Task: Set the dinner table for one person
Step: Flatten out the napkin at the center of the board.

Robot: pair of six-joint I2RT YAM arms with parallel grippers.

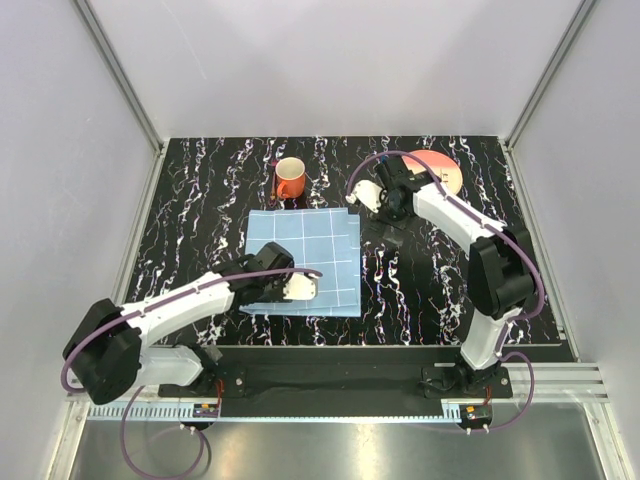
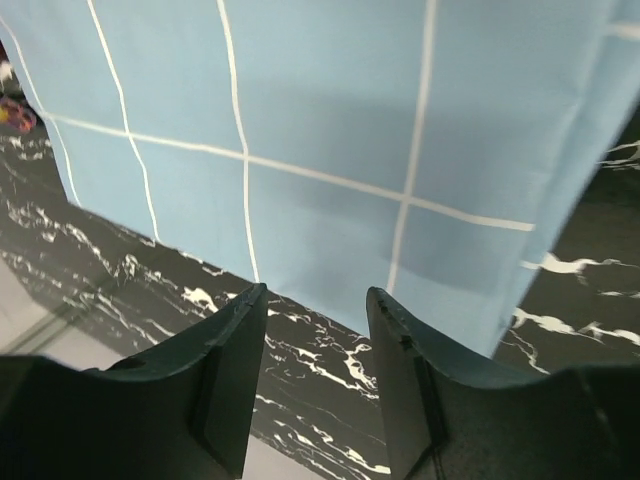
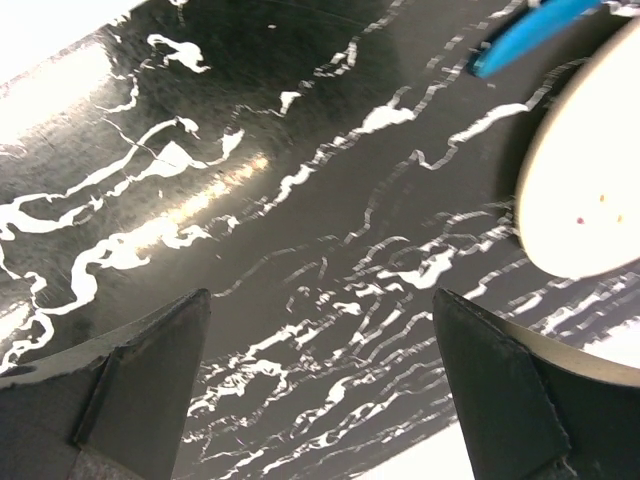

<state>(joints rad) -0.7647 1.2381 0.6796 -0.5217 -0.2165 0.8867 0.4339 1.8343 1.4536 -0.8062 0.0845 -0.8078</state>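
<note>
The dinner table point(image 1: 200, 220) is a black top with white marble streaks. On its middle lies a light-blue checked mat point(image 1: 305, 255), flat. My left gripper point(image 1: 300, 288) hovers at the mat's near edge. In the left wrist view its fingers point(image 2: 316, 297) stand open, nothing between them, with the mat point(image 2: 330, 130) just beyond the tips. My right gripper point(image 1: 364, 195) is at the back right, beside a pale plate point(image 1: 443, 172) that the arm partly hides. It is wide open point(image 3: 320, 297) over bare tabletop, the plate's rim point(image 3: 580, 190) to its right.
An orange mug point(image 1: 290, 178) stands upright behind the mat. A blue, handle-like piece point(image 3: 530, 28) shows past the plate in the right wrist view. Grey walls and metal rails enclose the table on three sides.
</note>
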